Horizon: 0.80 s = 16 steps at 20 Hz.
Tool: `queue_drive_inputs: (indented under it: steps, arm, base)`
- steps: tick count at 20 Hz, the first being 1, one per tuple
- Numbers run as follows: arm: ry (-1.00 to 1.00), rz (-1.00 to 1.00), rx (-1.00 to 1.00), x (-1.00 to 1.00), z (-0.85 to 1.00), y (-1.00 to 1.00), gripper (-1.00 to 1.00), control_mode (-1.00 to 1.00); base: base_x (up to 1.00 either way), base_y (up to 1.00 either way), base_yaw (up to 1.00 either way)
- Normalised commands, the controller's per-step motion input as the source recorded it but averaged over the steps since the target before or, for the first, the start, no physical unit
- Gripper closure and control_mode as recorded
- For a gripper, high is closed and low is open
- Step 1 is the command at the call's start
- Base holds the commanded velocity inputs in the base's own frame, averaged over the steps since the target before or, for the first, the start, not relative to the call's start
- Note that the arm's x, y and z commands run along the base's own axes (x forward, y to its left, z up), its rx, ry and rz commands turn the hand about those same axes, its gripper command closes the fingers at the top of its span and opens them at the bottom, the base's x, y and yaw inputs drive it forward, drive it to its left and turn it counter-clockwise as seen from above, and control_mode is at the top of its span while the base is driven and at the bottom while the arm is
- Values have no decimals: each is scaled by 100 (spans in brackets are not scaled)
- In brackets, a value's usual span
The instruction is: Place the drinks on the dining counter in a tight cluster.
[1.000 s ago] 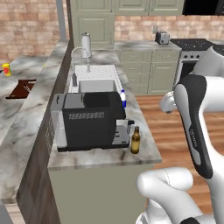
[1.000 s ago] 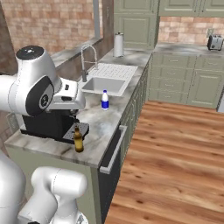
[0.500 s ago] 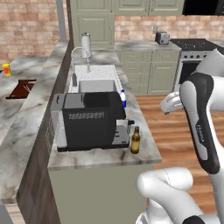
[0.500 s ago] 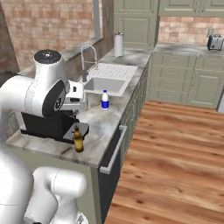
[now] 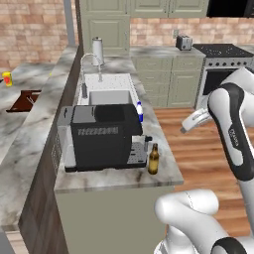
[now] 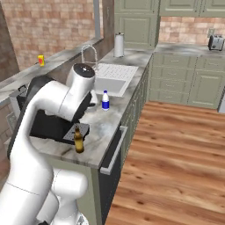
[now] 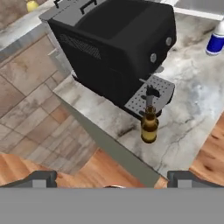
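Note:
A slim dark brown glass bottle stands upright near the front corner of the sink counter, beside the coffee machine's drip tray. The hand view shows it ahead and slightly right. A small blue-and-white bottle stands further back by the sink. My gripper is open and empty, hovering off the counter's front edge above the wooden floor, well short of the brown bottle. The dining counter lies left of the raised ledge.
A black coffee machine fills the counter's front half. Behind it are the sink, faucet and a paper towel roll. A small yellow object and a brown board sit on the far-left marble.
My arm has swung to the right in the right base view, its elbow coming over the counter's front. Both bottles stand where they were.

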Motion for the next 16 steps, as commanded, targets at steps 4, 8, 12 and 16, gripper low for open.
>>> queue_drive_inputs:
  steps: [4,8,12,16]
  arm:
    - [-7,17,15,52,-30,0,-100,-100]
    - [-4,9,13,52,-46,0,-100,-100]
    - [-15,15,15,46,-57,-4,-100,-100]
    - [-18,21,14,23,-42,0,-100,-100]
  base:
    - [0,0,0]
    - [0,0,0]
    - [0,0,0]
    - [0,0,0]
